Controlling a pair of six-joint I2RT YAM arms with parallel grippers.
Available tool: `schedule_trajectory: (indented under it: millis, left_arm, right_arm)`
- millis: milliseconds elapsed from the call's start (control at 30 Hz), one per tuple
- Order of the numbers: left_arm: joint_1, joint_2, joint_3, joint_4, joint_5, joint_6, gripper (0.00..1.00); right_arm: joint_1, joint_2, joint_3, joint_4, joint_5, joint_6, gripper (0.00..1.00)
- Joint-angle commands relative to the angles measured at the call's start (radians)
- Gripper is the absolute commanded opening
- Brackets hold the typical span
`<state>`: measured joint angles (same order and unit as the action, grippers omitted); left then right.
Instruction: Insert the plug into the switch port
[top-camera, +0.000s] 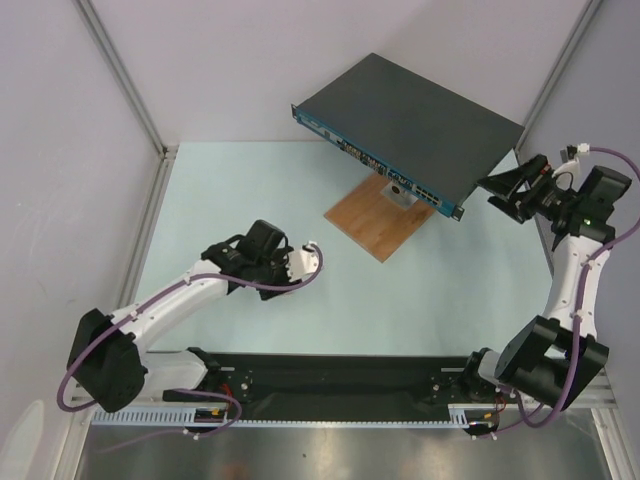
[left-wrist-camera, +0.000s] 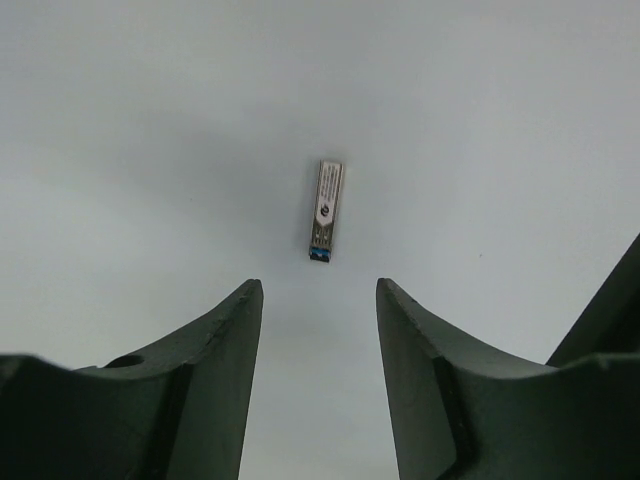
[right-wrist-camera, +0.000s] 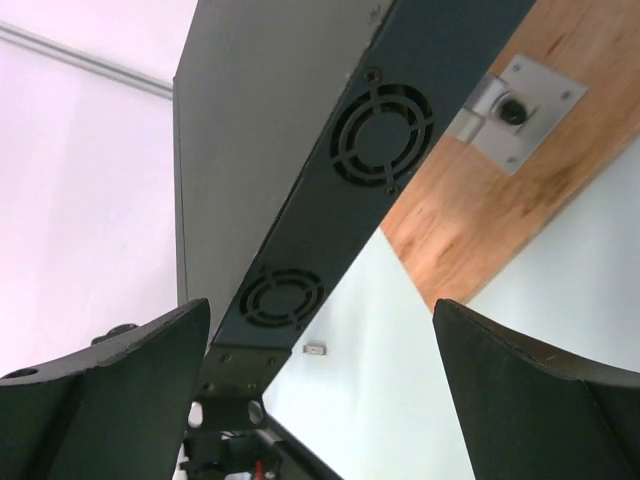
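The plug (left-wrist-camera: 326, 210) is a small silver module with a blue end, lying on the pale table just ahead of my open, empty left gripper (left-wrist-camera: 320, 290). In the top view the plug (top-camera: 313, 246) lies at the tip of the left gripper (top-camera: 298, 258). The switch (top-camera: 420, 110) is a flat dark grey box with a blue port face (top-camera: 380, 165), held up above the table. My right gripper (top-camera: 497, 195) is open and empty beside the switch's right end. The right wrist view shows the right gripper (right-wrist-camera: 320, 310) facing the switch's vented side (right-wrist-camera: 330, 200), with the plug (right-wrist-camera: 314, 349) tiny and far off.
A brown wooden board (top-camera: 375, 218) lies under the switch, with a metal mount (right-wrist-camera: 515, 105) fixed on it. Frame posts and white walls bound the table on the left, right and back. A black rail (top-camera: 330, 385) runs along the near edge between the arm bases.
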<state>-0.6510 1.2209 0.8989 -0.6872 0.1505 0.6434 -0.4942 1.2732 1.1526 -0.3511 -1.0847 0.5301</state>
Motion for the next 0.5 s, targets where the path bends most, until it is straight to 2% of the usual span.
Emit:
schedule_trajectory:
  millis: [0,167,467]
  left_arm:
    - [0.028,0.017,-0.034,0.032,-0.028,0.131,0.54]
    - [0.036,0.11,-0.083,0.109,-0.046,0.167,0.51]
    - [0.05,0.241,-0.163,0.278,-0.035,0.179,0.48]
  right_arm:
    - [-0.044,-0.057,0.082,-0.136,-0.01,-0.192,1.0]
    - [-0.056,-0.072,0.191,-0.307,0.002,-0.378,1.0]
    - [-0.056,-0.113,0.225,-0.4,0.016,-0.455,1.0]
